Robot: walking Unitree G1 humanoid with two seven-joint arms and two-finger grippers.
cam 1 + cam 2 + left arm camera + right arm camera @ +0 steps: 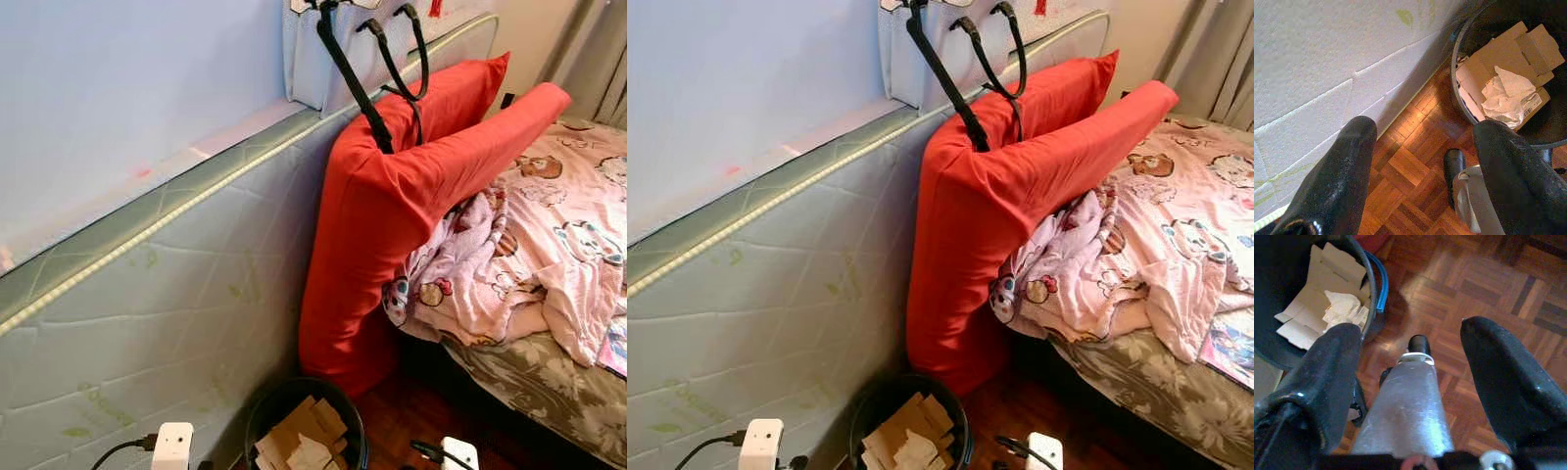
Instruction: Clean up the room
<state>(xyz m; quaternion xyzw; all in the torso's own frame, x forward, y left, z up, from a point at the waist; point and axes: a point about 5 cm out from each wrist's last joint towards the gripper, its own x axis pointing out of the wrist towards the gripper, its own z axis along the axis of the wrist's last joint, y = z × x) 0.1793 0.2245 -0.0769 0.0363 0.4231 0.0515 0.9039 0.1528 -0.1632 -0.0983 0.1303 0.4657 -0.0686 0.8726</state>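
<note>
our left gripper (1420,166) hangs with its two black fingers spread and nothing between them, above the parquet floor (1410,161) beside the upright mattress (1317,73). our right gripper (1410,382) is likewise spread and empty, over the same floor, with a silver leg showing between its fingers.

just beyond both, at the lower centre of the head views, stands a black waste bin (263,416) holding flattened cardboard (304,431) and crumpled paper (1508,93). it sits against the foot of a red pillow (382,215) propped between the mattress and the bed (549,392). a pink cartoon-print blanket (529,245) lies rumpled on the bed at the right.

we judge the tidying is at a scouting step: nothing is held, so the next move calls for picking a target, likely the blanket or the pillows, and stepping closer.

the bag (323,59) hanging at the top is cut off by the frame edge, the white plug-like blocks (172,446) at the bottom edge are hard to identify, and the bin's near side is cropped.
</note>
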